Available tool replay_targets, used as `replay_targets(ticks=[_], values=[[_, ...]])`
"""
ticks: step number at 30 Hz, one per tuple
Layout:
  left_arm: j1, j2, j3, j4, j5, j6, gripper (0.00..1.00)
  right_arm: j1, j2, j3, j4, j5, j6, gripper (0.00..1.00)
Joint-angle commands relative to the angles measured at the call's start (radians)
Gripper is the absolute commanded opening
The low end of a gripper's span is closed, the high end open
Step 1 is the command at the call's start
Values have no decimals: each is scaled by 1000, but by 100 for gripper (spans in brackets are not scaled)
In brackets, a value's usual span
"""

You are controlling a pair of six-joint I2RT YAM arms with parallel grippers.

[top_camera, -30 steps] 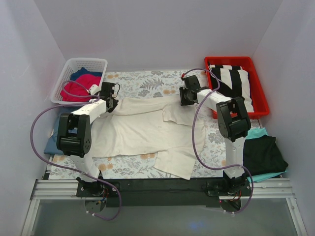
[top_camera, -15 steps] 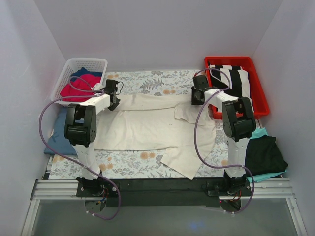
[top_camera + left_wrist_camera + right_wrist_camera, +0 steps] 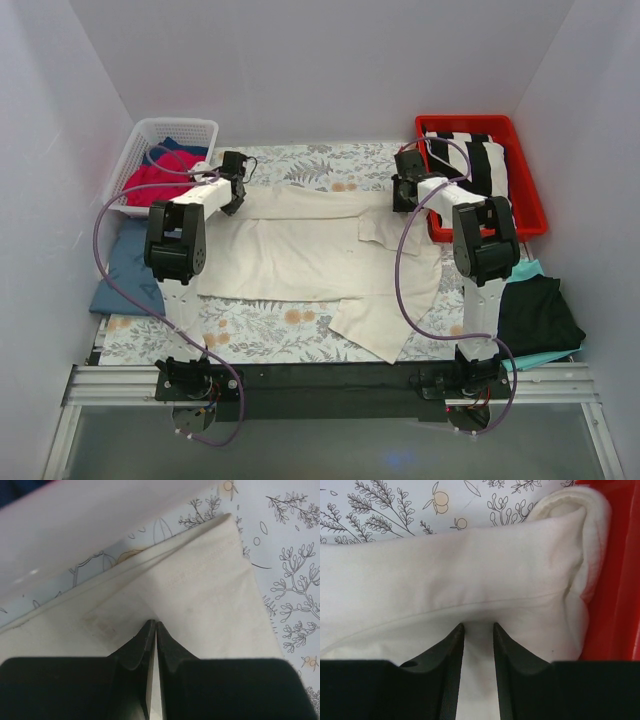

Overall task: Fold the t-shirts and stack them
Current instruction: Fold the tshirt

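Observation:
A large cream t-shirt [image 3: 310,250] lies spread across the floral table covering [image 3: 300,165]. My left gripper [image 3: 236,203] is at the shirt's far left corner. In the left wrist view it [image 3: 152,625] is shut on the cream cloth [image 3: 200,595]. My right gripper [image 3: 402,203] is at the shirt's far right corner, beside the red bin. In the right wrist view its fingers stand a little apart on the cream cloth [image 3: 470,560]. The shirt's near right part [image 3: 375,320] hangs loose and rumpled.
A white basket [image 3: 205,128] at the far left holds red and navy shirts. A red bin [image 3: 530,200] at the far right holds a black-and-white striped cloth. A black shirt [image 3: 535,310] lies on a teal one at the right. A blue shirt [image 3: 125,265] lies at the left.
My right gripper has moved to the right and my left gripper slightly toward the far edge, pulling the cream shirt's far edge back and stretching it straighter.

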Motion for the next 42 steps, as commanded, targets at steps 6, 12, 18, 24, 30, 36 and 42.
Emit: replay_targets(ticks=[6,12,18,24,30,36,42], values=[[28,-100,-189,-99,-91,-98,4,-7,52,28,-119,38,0,36],[28,-131,-157,-83,-79,-58,4,-7,-6,-39,-121,49,19,35],[28,-179,-84,-20,-15,43,4,-2,-87,-31,-119,19,6,35],[26,-235,-98,36,28,105,5,65,-188,-57,-113,-8,-7,38],[26,-200,-98,66,73,148,6,145,-215,-73,-95,-52,0,39],[28,-157,-109,89,119,154,6,185,-149,-54,-92,-86,5,39],[28,-133,-132,85,106,142,6,213,-100,-131,-65,-87,23,38]])
